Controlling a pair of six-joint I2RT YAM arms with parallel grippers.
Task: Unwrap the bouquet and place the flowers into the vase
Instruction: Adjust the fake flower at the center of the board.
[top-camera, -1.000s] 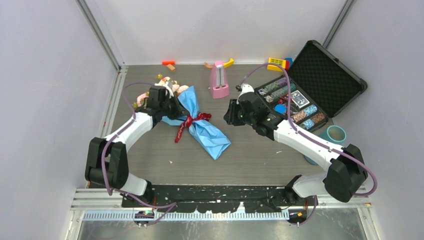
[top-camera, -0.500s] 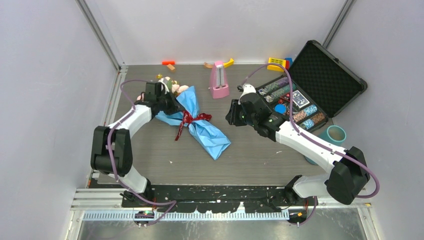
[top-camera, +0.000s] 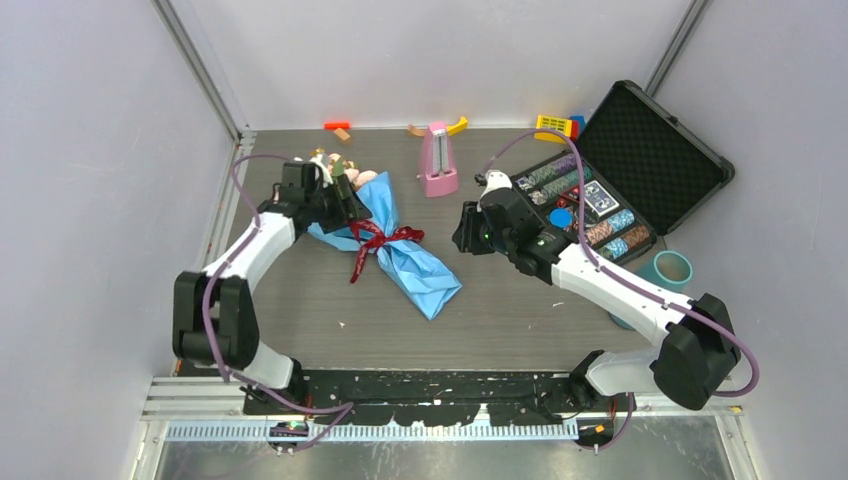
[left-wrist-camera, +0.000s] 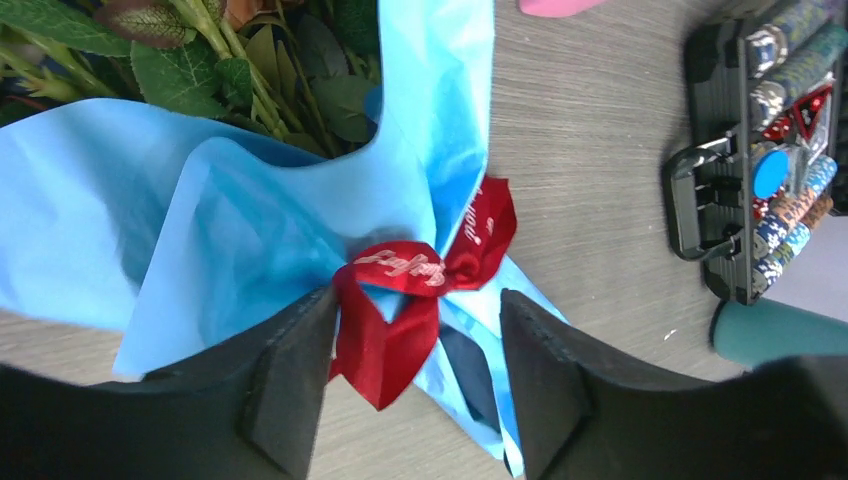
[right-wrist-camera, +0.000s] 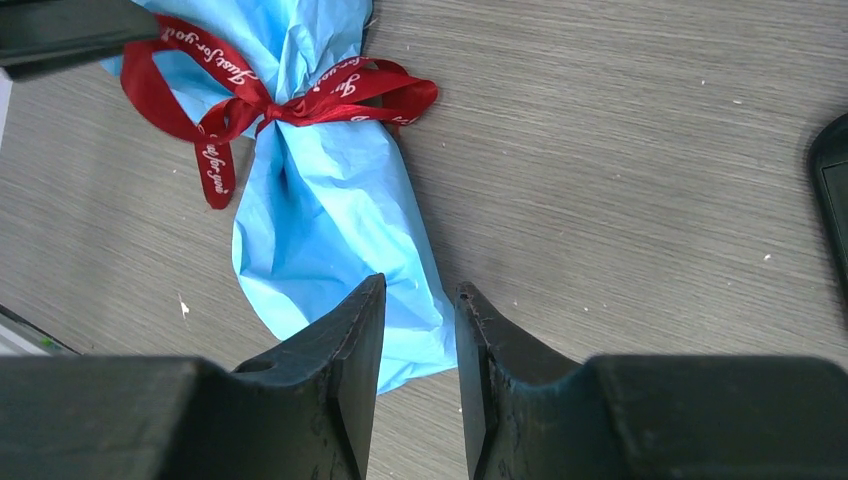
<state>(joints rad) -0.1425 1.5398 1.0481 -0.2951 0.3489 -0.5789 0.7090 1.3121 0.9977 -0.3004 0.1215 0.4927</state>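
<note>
**Left claw just popped open, bow still tied**

Left to right. The left claw (top-camera: 340, 203) sits at about 10 o'clock on the table, right at the flower end of the bouquet (top-camera: 405, 258). A second ago it was clamped shut. Now its jaws stand wide apart, and the arm has swung a bit further toward 11 o'clock. From the left wrist camera, the red ribbon (left-wrist-camera: 410, 290) bow sits in the gap between the two pads, but nothing is pinched. So whatever it was gripping or tugging, it has let go.

The bouquet itself has barely moved. It lies flat, a little left of table centre, with the roses (top-camera: 352, 178) pointing to 11 o'clock and the blue paper tail to 5 o'clock. The knot looks fully tied, so I'd say the unwrapping hasn't really got anywhere yet. My guess is the left claw is resetting for a fresh bite at the ribbon.

The right claw (top-camera: 462, 228) hovers at 3 o'clock from the bow, clear of the paper. Its jaws are only a narrow slit apart, with nothing between them.

The pink metronome (top-camera: 437, 160) sits at 12 o'clock and the open chip case (top-camera: 650, 150) at 2. The teal vase (top-camera: 672, 268) stands at the 3 o'clock edge, well apart from the bouquet, and I can't see any stems in it.
</note>
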